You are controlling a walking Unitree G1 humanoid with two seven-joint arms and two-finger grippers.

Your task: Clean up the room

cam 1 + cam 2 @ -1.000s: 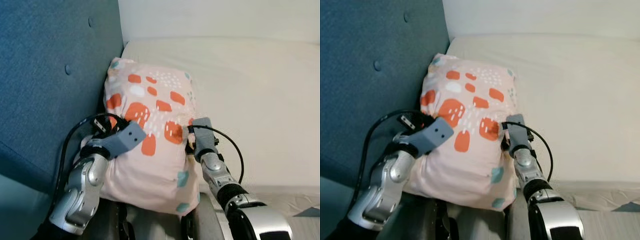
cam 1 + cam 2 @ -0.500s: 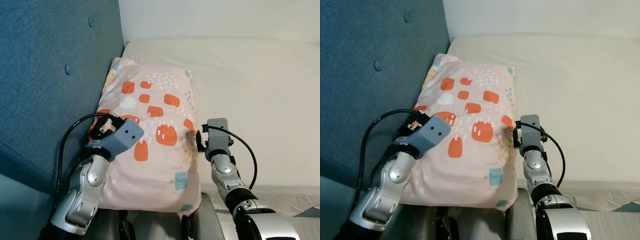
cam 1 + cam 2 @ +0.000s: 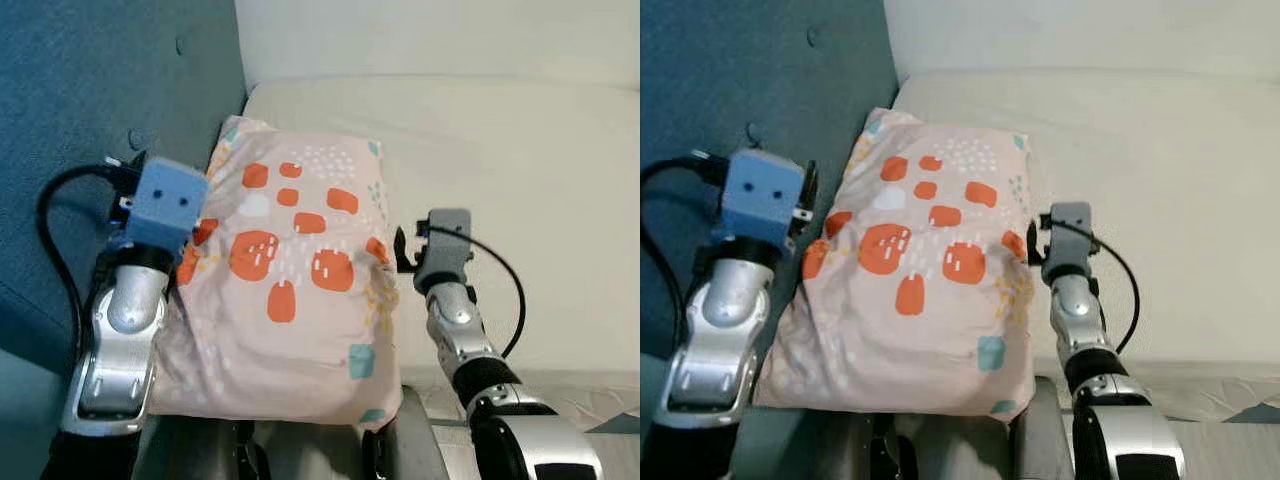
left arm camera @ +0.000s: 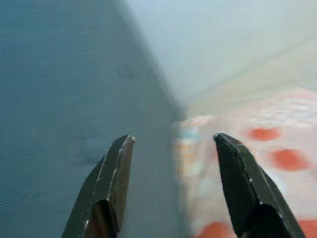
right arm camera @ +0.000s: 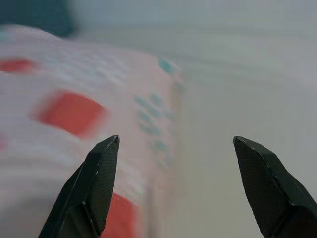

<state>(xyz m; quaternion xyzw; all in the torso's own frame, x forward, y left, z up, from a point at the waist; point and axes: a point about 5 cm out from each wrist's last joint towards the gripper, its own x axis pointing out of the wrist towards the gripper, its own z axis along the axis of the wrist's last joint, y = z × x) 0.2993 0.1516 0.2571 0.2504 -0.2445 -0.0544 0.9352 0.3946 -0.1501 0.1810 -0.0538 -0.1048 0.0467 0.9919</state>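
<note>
A pink pillow (image 3: 290,290) with orange and teal patches lies flat on the cream mattress (image 3: 520,170), its left side against the blue padded headboard (image 3: 90,90). My left gripper (image 4: 173,139) is raised beside the pillow's left edge, in front of the headboard. It is open and holds nothing, and the pillow's corner (image 4: 237,163) shows past its fingers. My right gripper (image 5: 176,141) stands open at the pillow's right edge (image 5: 153,129), low over the mattress, with nothing between its fingers. The right arm's wrist (image 3: 445,245) sits just right of the pillow.
A white wall (image 3: 450,35) runs behind the mattress. The mattress stretches bare to the right of the pillow. Its front edge (image 3: 560,385) lies close to my body, and a patch of floor (image 3: 615,425) shows at the lower right.
Both grippers have let go of the pillow, which has dropped flat on the mattress. My left arm has lifted up and to the left, off the pillow. The right gripper has drawn back a little.
</note>
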